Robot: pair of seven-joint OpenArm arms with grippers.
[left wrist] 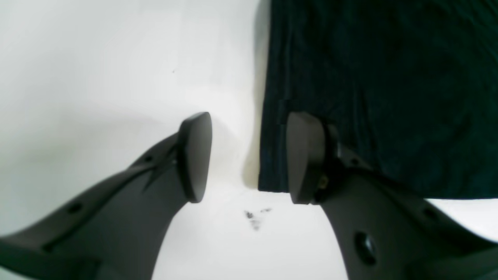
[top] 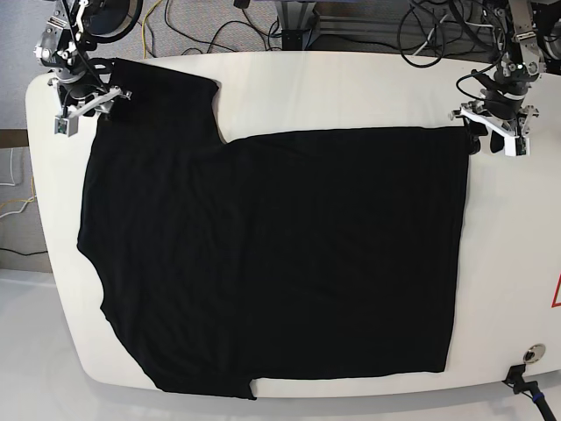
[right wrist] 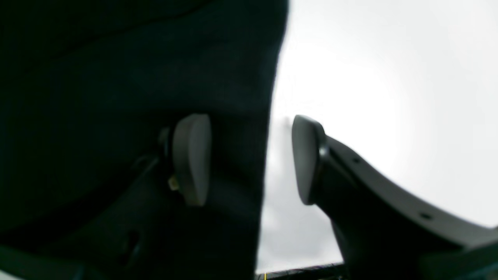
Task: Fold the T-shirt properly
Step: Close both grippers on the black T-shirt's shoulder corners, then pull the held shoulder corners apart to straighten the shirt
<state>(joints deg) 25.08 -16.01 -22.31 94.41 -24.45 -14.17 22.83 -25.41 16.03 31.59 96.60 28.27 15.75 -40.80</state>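
Base view: T-shirt spread flat on table. Left gripper wide apart, straddling hem corner. Right gripper wide apart, straddling sleeve edge.

One large black short-sleeved cloth T-shirt, plain side up; one white round-cornered table; two robot arms, each ending in one two-fingered gripper: left gripper, right gripper; one red triangular mark at the table's edge; several dark cables behind the table
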